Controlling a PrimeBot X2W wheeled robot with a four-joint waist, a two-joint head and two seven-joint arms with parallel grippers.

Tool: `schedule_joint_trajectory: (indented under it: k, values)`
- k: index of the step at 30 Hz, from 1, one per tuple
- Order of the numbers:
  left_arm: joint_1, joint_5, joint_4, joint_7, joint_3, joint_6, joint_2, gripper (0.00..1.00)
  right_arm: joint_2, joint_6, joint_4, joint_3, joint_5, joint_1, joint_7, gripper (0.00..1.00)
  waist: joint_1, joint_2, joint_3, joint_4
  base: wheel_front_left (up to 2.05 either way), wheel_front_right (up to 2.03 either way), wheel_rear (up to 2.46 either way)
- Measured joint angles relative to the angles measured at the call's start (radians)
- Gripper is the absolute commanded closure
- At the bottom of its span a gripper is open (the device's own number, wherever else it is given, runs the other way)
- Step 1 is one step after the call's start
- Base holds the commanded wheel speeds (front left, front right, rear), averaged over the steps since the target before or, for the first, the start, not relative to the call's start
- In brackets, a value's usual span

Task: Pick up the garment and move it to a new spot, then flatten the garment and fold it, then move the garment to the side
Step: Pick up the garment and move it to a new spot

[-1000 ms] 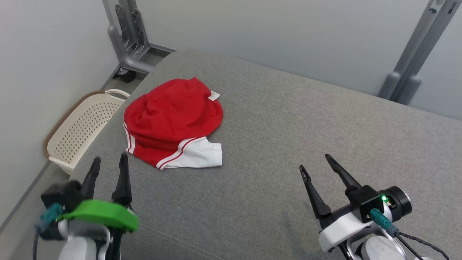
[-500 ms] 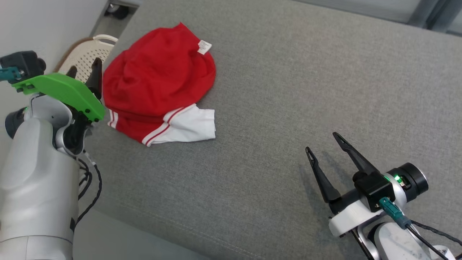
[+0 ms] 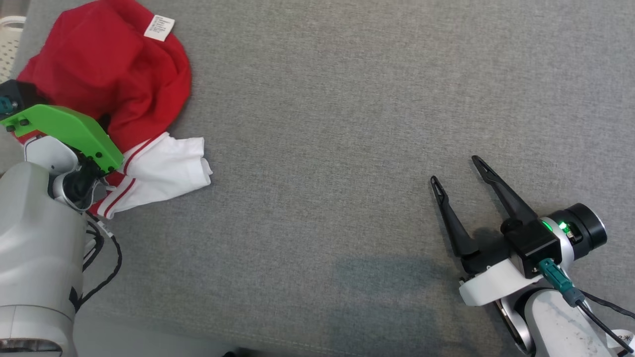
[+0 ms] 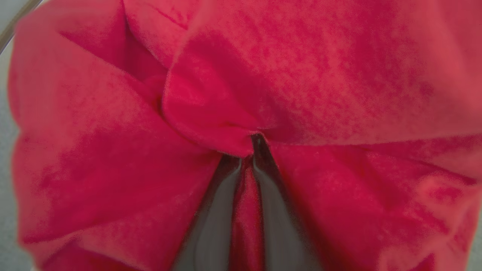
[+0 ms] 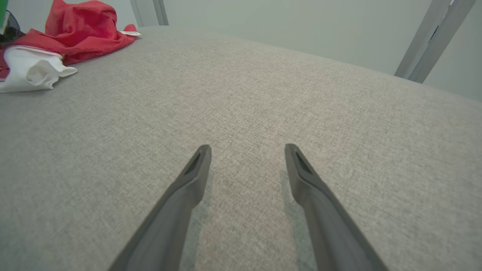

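- Lying crumpled at 10 o'clock in your head view, the garment (image 3: 114, 74) rests on the grey cushion (image 3: 347, 124); it is red, with a white sleeve (image 3: 168, 171) edged in red stripes on its near side and a white label (image 3: 158, 27) on its far side
- Look at your left wrist view: the left gripper (image 4: 245, 150) has its two dark fingers drawn almost together, with a fold of the red cloth pinched between them and more cloth bulging over the tips
- In the head view a green bracket (image 3: 64, 131) on that wrist covers those fingers, at 9 o'clock
- Your right gripper (image 3: 454, 169) sits at 4 o'clock, well apart from the garment, its fingers spread wide with nothing between them, over bare cushion
- From your right wrist view the garment shows at 10 o'clock
- A cream perforated basket (image 3: 7, 49) peeks in at the left edge, just beside the garment
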Motion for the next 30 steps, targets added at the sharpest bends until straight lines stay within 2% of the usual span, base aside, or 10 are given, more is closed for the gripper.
schedule_joint_trajectory:
  k: [4,8,11,16,19,23,26,30]
  values:
    - [-0.004,-0.037,-0.084,-0.015,-0.075,0.005,0.001,1.0,0.02,0.0,0.016,-0.012,0.001,0.003,-0.012,0.0,0.0,0.0,0.013,-0.034,0.0,0.0,0.0]
    - [0.02,-0.11,-0.253,-0.023,-0.198,-0.002,-0.041,1.0,0.046,0.0,0.054,-0.009,0.007,0.022,-0.031,0.0,0.0,0.0,-0.013,-0.046,0.0,0.0,0.0]
    - [0.05,-0.183,-0.397,-0.025,-0.267,-0.003,-0.026,1.0,0.069,0.0,0.085,0.002,0.015,0.033,-0.043,0.0,-0.0001,0.0,-0.048,-0.05,0.0,0.0,0.0]
    - [0.101,-0.304,-0.656,-0.007,-0.332,-0.003,-0.019,1.0,0.1,0.0,0.124,0.009,0.035,0.031,-0.063,0.0,-0.0002,0.0,-0.121,-0.057,0.0,0.0,0.0]
    - [0.157,-0.361,-0.787,0.01,-0.343,-0.003,-0.035,1.0,0.113,0.0,0.146,0.016,0.054,0.029,-0.068,0.0,-0.0003,0.0,-0.159,-0.074,0.0,0.0,0.0]
    - [0.215,-0.418,-0.953,0.027,-0.352,0.053,-0.095,1.0,0.122,0.0,0.151,0.016,0.071,0.028,-0.072,0.0,-0.0003,0.0,-0.19,-0.121,0.0,0.0,0.0]
    - [0.237,-0.402,-1.049,0.043,-0.398,0.098,-0.126,1.0,0.122,0.0,0.138,0.004,0.094,0.03,-0.072,0.0,-0.0003,0.0,-0.204,-0.165,0.0,0.0,0.0]
    - [0.244,-0.355,-1.03,0.039,-0.446,0.143,-0.149,1.0,0.123,0.0,0.128,0.013,0.131,0.044,-0.072,0.0,-0.0003,0.0,-0.207,-0.231,0.0,0.0,0.0]
